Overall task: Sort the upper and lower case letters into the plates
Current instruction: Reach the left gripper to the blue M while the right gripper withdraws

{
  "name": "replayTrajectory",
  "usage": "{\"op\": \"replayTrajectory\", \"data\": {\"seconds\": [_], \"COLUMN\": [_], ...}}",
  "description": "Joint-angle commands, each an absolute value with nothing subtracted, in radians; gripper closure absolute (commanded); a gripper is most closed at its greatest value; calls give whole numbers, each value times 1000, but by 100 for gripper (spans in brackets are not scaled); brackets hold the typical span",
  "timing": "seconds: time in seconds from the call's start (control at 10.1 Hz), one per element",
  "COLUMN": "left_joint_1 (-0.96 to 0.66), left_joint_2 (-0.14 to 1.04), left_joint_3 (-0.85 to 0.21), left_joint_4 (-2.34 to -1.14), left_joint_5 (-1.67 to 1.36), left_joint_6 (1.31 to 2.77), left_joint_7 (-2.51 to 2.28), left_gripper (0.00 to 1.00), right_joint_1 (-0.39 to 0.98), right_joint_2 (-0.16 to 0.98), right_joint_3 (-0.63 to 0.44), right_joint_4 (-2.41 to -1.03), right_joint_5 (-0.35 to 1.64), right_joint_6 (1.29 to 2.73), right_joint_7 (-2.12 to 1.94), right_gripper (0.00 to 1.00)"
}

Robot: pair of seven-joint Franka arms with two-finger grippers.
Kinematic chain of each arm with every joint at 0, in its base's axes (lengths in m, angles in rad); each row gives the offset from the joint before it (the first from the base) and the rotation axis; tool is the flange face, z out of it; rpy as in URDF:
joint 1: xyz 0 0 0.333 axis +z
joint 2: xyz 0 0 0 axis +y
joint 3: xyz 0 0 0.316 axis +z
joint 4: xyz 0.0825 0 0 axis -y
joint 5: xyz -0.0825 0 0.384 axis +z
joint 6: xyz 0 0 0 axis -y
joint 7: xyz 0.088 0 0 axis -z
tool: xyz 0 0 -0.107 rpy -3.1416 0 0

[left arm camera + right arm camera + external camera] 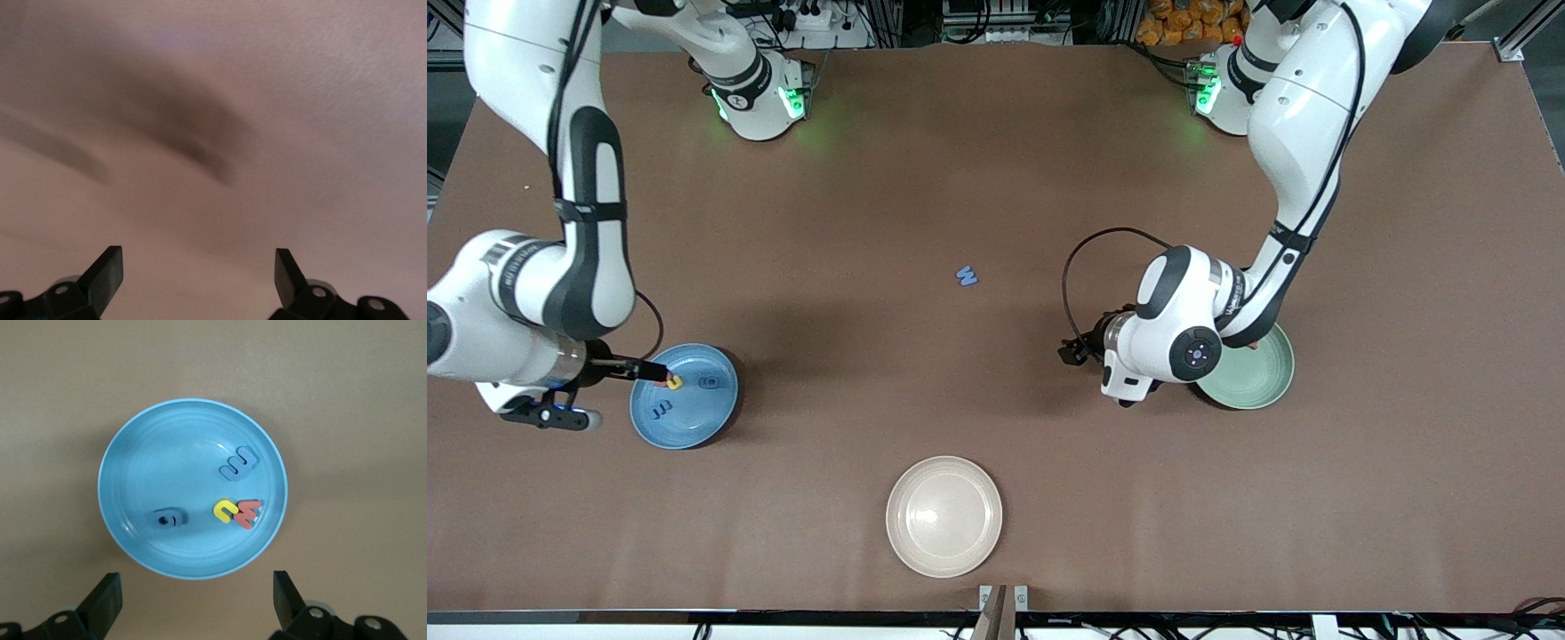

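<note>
The sky blue plate [694, 427] lies toward the right arm's end and sits in the middle of the right wrist view [133, 453]. In it lie a yellow letter [224, 511] touching a red letter [247, 513], and two blue letters [239, 464] [167, 519]. My right gripper [649, 371] [198, 590] is open and empty, up over the plate's rim. A blue letter [966, 276] lies alone on the table's middle. The mint green plate [1263, 382] is partly covered by the left arm. My left gripper [1074, 351] [199, 267] is open and empty, low over bare table beside that plate.
A cream-beige plate [944, 516], with nothing in it, lies nearest the front camera, midway along the table. The brown table top [996, 160] stretches between the two arm bases.
</note>
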State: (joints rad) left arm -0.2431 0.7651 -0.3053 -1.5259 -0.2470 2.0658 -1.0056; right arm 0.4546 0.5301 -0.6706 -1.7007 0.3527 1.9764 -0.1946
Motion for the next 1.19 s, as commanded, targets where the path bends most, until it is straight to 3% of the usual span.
{"op": "replayTrajectory", "data": {"seconds": [0.0, 0.1, 0.3, 0.59, 0.79, 1.09], "left_joint_1": [-310, -317, -363, -481, -529, -545], "left_joint_2": [794, 802, 802, 837, 836, 844], "left_joint_3": [-293, -296, -296, -293, -291, -293], "left_joint_4": [-1506, -1505, -1503, -1499, -1500, -1505], "left_joint_5": [-278, -288, -404, -423, -411, -408], "left_joint_6": [2167, 2192, 2259, 2413, 2413, 2376], "left_joint_7": [-1150, -1170, -1192, -1311, -1289, -997], "left_gripper": [0, 0, 0, 0, 0, 0], "right_joint_1": [373, 268, 177, -41, -44, -124], "right_joint_2": [418, 378, 318, 186, 83, 6], "right_joint_3": [-578, -467, -364, -41, -17, 104], "right_joint_4": [-1747, -1750, -1758, -1834, -1894, -1881], "right_joint_5": [354, 344, 275, 41, 29, 26], "right_joint_6": [1942, 1933, 1911, 1910, 1907, 1899], "right_joint_7": [-216, -213, -166, -9, -9, -11], "right_gripper": [0, 0, 0, 0, 0, 0]}}
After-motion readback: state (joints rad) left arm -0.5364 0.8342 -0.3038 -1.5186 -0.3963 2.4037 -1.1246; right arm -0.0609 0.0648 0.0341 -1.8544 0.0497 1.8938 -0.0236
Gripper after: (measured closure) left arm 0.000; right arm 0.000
